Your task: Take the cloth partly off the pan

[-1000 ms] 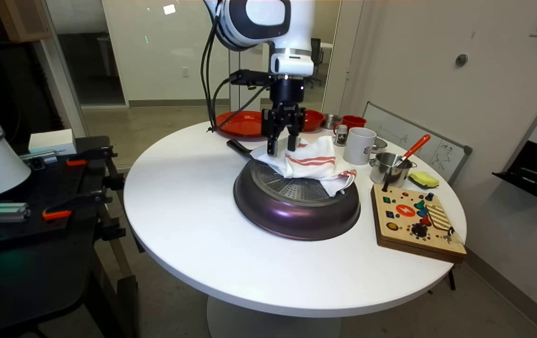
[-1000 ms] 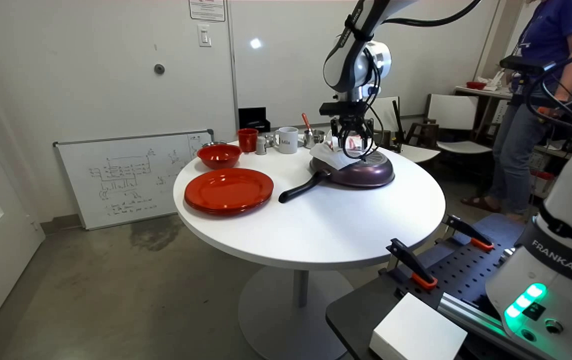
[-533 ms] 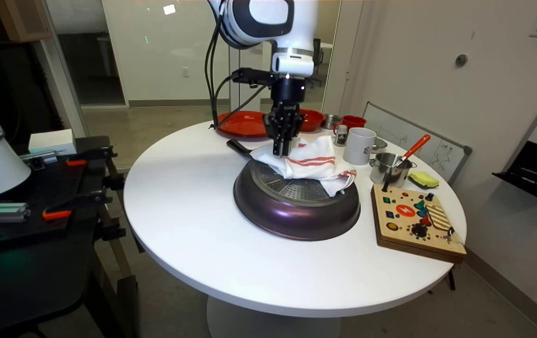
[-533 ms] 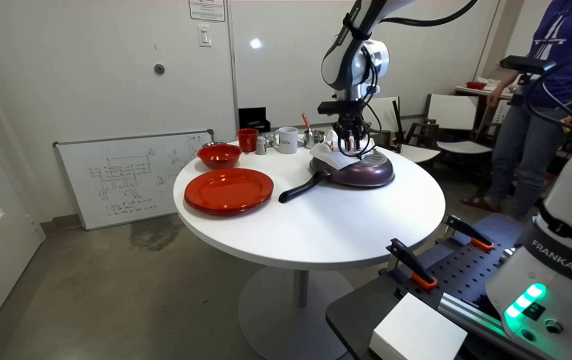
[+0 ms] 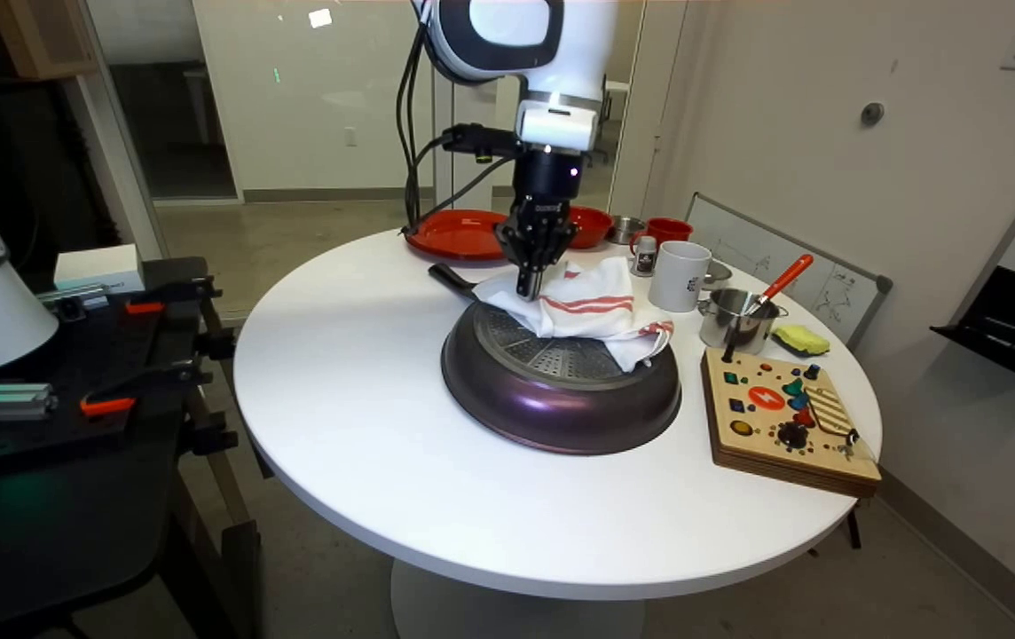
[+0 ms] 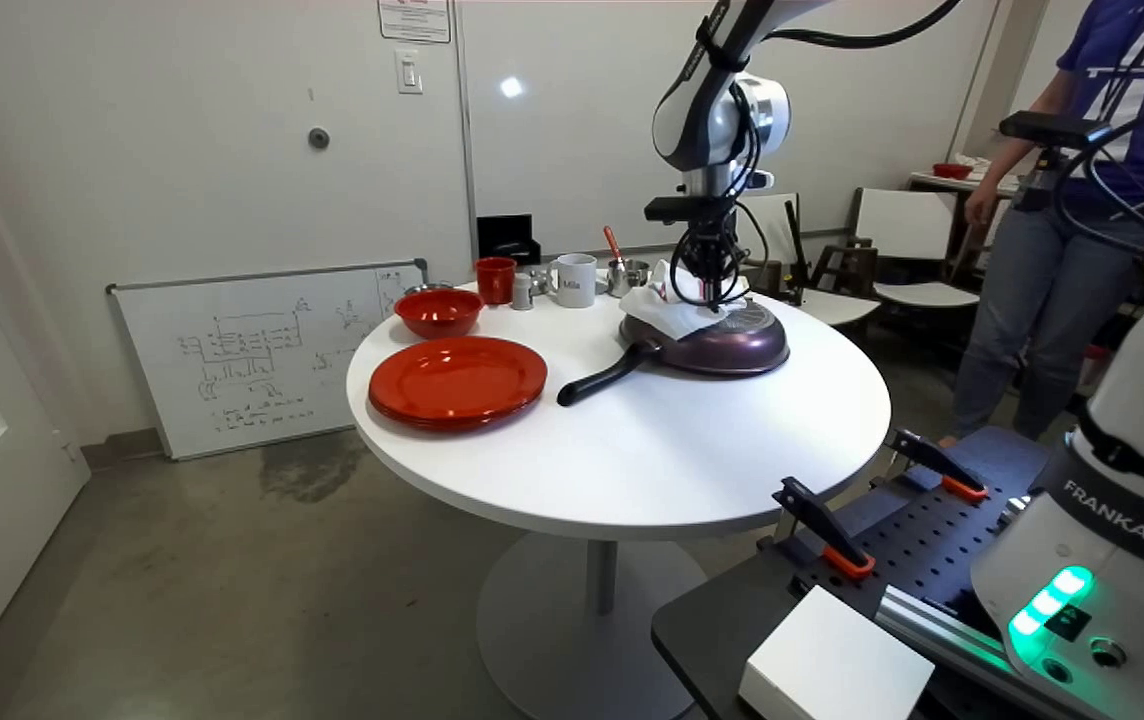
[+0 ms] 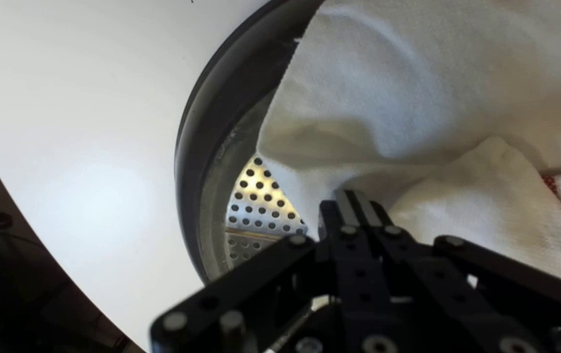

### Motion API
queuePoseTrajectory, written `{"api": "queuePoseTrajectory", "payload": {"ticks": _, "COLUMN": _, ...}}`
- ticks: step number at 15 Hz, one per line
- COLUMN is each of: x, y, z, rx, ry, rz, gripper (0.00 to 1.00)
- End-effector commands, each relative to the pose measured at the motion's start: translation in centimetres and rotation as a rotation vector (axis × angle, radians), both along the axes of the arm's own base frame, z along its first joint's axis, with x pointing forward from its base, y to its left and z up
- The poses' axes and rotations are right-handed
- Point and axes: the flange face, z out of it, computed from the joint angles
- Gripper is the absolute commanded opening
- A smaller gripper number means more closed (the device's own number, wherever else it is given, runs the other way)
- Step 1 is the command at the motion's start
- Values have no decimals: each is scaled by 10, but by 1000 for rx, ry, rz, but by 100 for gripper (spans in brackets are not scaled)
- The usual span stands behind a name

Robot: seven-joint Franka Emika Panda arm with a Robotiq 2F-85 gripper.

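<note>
A dark purple pan point(image 5: 552, 417) point(image 6: 747, 352) lies upside down, its perforated base upward and its black handle point(image 6: 600, 380) reaching over the table. Over the handle side of the base is draped a white cloth point(image 5: 601, 293) point(image 7: 408, 83) with red stripes; the near part of the base point(image 5: 516, 342) is bare. Pointing down, my gripper point(image 5: 529, 291) point(image 6: 711, 298) point(image 7: 356, 196) has its fingertips at the cloth, close to its edge. The fingers are together. In the wrist view no cloth shows between them; whether the tips pinch a fold is hidden.
Red plates point(image 6: 457, 378) and a red bowl point(image 6: 439, 311) lie on the handle's side of the table. A white mug point(image 5: 679, 277), a steel pot point(image 5: 729, 321) holding an orange-handled tool, a sponge point(image 5: 800, 339) and a wooden knob board point(image 5: 765, 417) stand beside the pan.
My gripper stood open a second ago and has since come together at the cloth, with the hand tilting slightly. The cloth and pan show no visible shift. A person in the background has moved.
</note>
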Motion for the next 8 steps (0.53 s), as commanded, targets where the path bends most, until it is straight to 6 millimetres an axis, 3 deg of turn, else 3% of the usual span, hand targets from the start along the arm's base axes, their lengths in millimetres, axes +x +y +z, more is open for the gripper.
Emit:
{"api": "queuePoseTrajectory", "payload": {"ticks": 1, "x": 2, "y": 2, "z": 20, "rx": -11, "ry": -12, "rz": -21, "gripper": 28}}
{"api": "queuePoseTrajectory", "payload": {"ticks": 2, "x": 5, "y": 4, "z": 28, "rx": -12, "ry": -30, "rz": -29, "gripper": 30}}
{"api": "queuePoseTrajectory", "payload": {"ticks": 6, "x": 20, "y": 16, "z": 62, "rx": 11, "ry": -93, "rz": -71, "gripper": 59}}
{"api": "queuePoseTrajectory", "payload": {"ticks": 8, "x": 22, "y": 22, "z": 67, "rx": 41, "ry": -69, "rz": -126, "gripper": 73}}
